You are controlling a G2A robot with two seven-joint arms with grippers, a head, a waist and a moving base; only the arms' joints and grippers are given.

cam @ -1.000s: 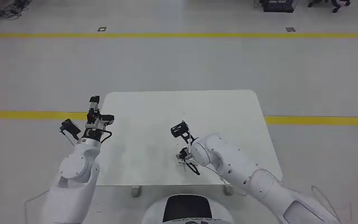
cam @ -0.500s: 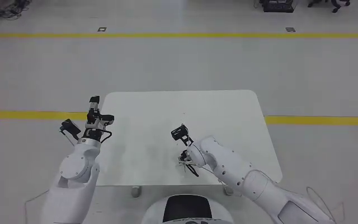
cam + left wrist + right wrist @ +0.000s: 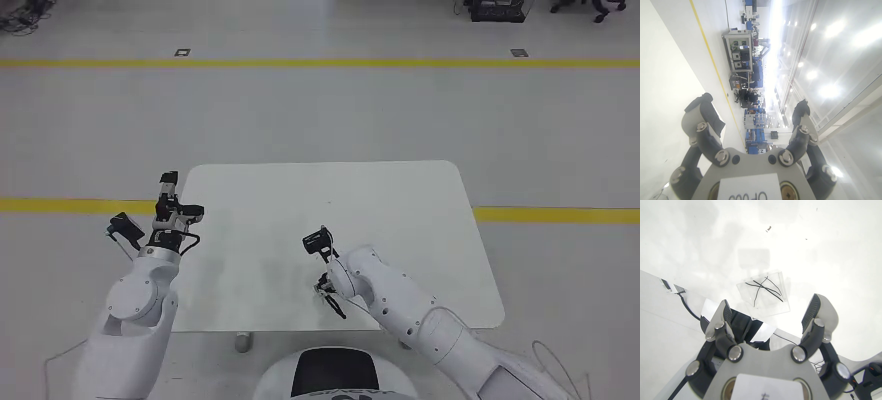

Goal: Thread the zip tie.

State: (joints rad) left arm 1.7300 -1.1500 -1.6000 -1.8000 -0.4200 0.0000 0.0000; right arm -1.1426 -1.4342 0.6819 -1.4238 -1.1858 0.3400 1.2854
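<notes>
Several thin black zip ties lie crossed inside a small clear box by the white table's front edge. My right gripper hangs open just above the box, its ribbed pads apart with nothing between them. In the top view the right gripper is over the dark ties near the front middle of the table. My left gripper is open and empty. It is held up past the table's left edge, pointing away at the room.
Small dark specks lie on the tabletop beyond the box. Black cables run below the table's front edge. The rest of the tabletop is bare white.
My right arm has shifted slightly left and toward the front edge, staying above the zip ties. The left arm has kept still.
</notes>
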